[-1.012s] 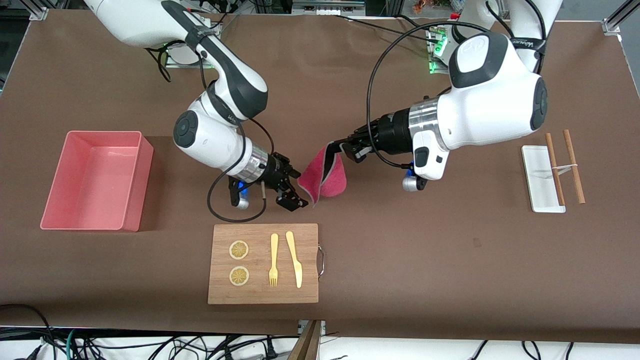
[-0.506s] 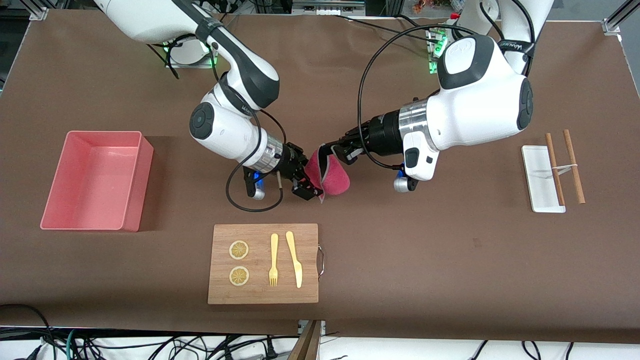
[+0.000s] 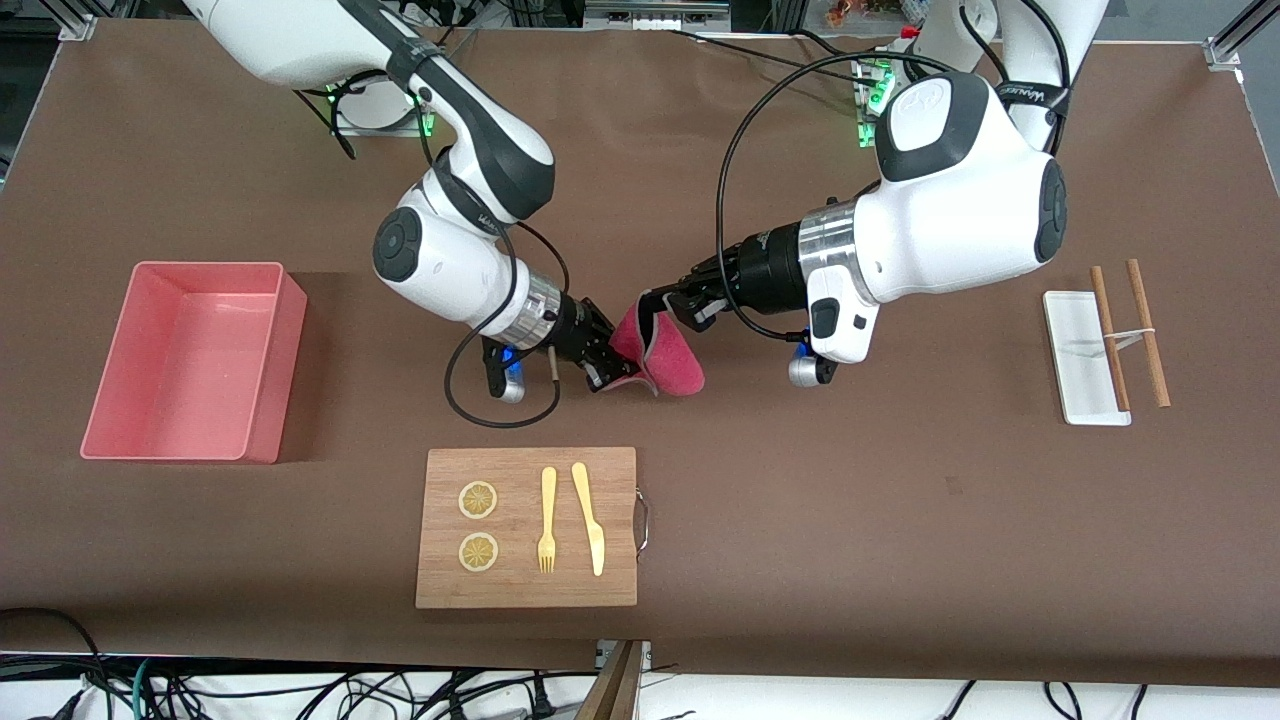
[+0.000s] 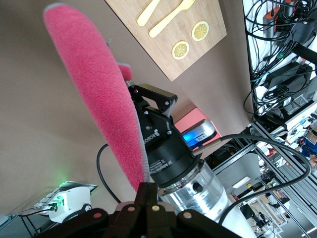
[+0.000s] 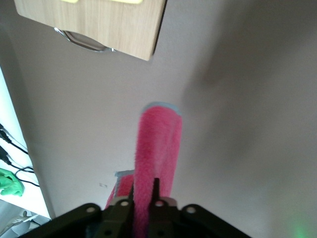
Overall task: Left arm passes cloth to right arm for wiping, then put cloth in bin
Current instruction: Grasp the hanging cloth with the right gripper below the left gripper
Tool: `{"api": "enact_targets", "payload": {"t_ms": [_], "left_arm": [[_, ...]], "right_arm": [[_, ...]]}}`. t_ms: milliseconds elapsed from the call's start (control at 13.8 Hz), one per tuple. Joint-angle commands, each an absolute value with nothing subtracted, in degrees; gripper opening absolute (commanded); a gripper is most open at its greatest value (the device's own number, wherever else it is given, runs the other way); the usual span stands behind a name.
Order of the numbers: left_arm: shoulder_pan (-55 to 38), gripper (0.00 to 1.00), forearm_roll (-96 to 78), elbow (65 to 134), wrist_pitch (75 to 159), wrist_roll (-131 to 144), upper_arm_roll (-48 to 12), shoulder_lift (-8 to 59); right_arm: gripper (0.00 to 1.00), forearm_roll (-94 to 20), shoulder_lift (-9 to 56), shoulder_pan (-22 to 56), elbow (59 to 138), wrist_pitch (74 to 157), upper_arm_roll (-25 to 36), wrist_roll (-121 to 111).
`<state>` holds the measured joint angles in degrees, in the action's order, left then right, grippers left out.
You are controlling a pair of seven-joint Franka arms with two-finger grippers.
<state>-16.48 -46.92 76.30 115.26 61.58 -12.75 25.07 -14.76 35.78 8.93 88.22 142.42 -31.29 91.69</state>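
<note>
The cloth (image 3: 668, 358) is crimson-pink with a grey edge and hangs folded in the air over the bare table, between the two grippers. My left gripper (image 3: 655, 301) is shut on its upper edge; the left wrist view shows the closed fingers (image 4: 148, 191) pinching the cloth (image 4: 94, 99). My right gripper (image 3: 614, 368) grips the cloth's lower edge from the right arm's end; in the right wrist view (image 5: 143, 193) the cloth (image 5: 156, 144) fills the gap between the fingers. The bin (image 3: 290, 345), a salmon-pink tub, stands empty toward the right arm's end.
A wooden board (image 3: 525, 590) with two lemon slices, a fork and a knife lies nearer the front camera than the grippers. A small white tray (image 3: 1075, 340) and two brown sticks (image 3: 1146, 330) lie toward the left arm's end.
My right gripper moved in toward the hanging cloth and its fingers closed around the lower edge. The left arm shifted the cloth slightly toward it. The cloth's lower fold is now pulled toward the right gripper.
</note>
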Motion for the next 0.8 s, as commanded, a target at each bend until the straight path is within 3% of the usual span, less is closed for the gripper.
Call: {"api": "enact_targets", "payload": {"t_ms": [0, 361, 434, 506, 723], "left_arm": [[-16.5, 0.00, -48.3, 74.7, 115.3, 61.6, -12.6, 25.8], [-16.4, 0.00, -48.3, 74.6, 115.2, 62.0, -12.6, 25.8], [-16.4, 0.20, -48.3, 74.6, 115.2, 62.0, -12.6, 25.7], [-16.3, 0.99, -47.8, 74.7, 115.1, 61.7, -12.6, 25.6], [-16.3, 1.00, -47.4, 74.6, 115.0, 61.5, -12.3, 25.4]], "right_arm": [[0.00, -15.1, 35.2, 8.2, 88.0, 142.5, -31.7, 91.1], [0.00, -14.8, 35.1, 7.6, 88.1, 142.4, -31.7, 90.9], [0.00, -14.8, 35.1, 7.6, 88.2, 141.5, -31.7, 89.5], [0.00, -14.8, 35.0, 7.6, 88.2, 139.6, -31.7, 87.6], [0.00, -14.8, 35.0, 7.2, 88.2, 137.4, -31.6, 86.5]]}}
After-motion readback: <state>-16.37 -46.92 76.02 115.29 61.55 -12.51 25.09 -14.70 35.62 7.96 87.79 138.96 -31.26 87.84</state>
